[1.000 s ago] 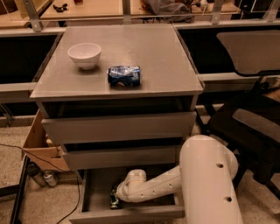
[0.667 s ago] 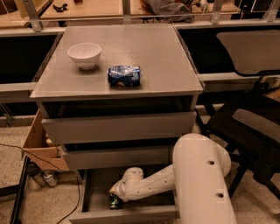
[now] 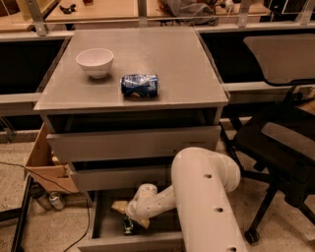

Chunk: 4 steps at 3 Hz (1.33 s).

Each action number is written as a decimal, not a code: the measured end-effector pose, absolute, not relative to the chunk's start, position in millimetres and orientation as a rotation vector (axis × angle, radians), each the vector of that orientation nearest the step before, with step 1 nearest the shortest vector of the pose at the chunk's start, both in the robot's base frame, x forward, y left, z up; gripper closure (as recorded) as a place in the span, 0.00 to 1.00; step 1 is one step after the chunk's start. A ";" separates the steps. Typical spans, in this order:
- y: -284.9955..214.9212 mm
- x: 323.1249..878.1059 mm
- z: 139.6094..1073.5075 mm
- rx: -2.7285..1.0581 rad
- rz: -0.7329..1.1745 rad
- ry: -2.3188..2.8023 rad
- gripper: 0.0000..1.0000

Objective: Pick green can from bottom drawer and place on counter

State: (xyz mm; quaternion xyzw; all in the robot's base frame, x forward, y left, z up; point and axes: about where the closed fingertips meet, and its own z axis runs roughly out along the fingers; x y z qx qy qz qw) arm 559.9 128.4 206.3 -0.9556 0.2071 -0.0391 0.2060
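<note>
A grey drawer cabinet fills the middle of the scene, its wide flat counter [image 3: 167,59] running from the near edge back toward a light wooden tabletop [image 3: 98,9] at the far side. A white robot arm [image 3: 206,197] rises in the near right foreground and bends left and down into the cabinet's lowest level. To the right stands a black office chair [image 3: 283,142], close beside the cabinet. The two upper drawers [image 3: 133,143] are pulled out only slightly, while the bottom drawer [image 3: 104,224] is drawn out toward the viewer, its deep grey tray open from above. A brown cardboard box [image 3: 42,165] sits on the floor at the cabinet's left side. On the counter, a white bowl [image 3: 95,61] stands upright at the far left, and just to its right and nearer the front edge a blue and silver can [image 3: 140,85] lies on its side. Down inside the bottom drawer, the gripper [image 3: 130,216] hangs low over the tray, its tan fingers [image 3: 119,206] spread apart. The green can [image 3: 128,226] rests on the drawer floor just below the gripper, between the spread fingers; whether they touch it cannot be told.
</note>
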 end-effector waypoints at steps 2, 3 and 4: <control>164.5 563.5 178.7 -2.680 -0.031 0.525 0.00; 178.8 565.9 167.1 -2.670 -0.007 0.530 0.00; 191.6 569.5 155.8 -2.655 0.026 0.547 0.02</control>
